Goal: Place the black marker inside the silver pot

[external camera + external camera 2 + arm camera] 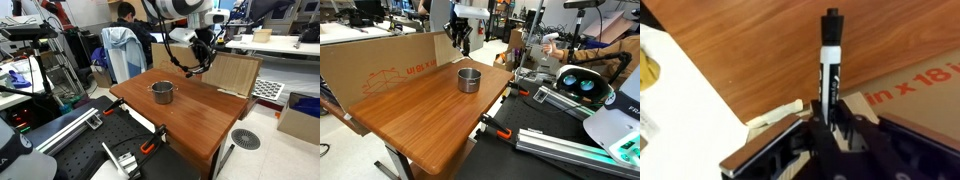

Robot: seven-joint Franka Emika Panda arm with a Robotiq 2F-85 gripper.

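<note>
- Worktop: the claw hangs above the edge beside the cardboard box. Letting go here would send the marker onto wood or behind that edge.
- Silver pot: it stands inward from the edges, apart from the claw. An off-centre release would likely clip the rim.
- Claw: narrowed onto the black marker, pinching it near one end.
- Black marker: held aloft with its tip sticking out. The grip looks slim, though both exterior views are too small to confirm this, so it may swivel.
</note>
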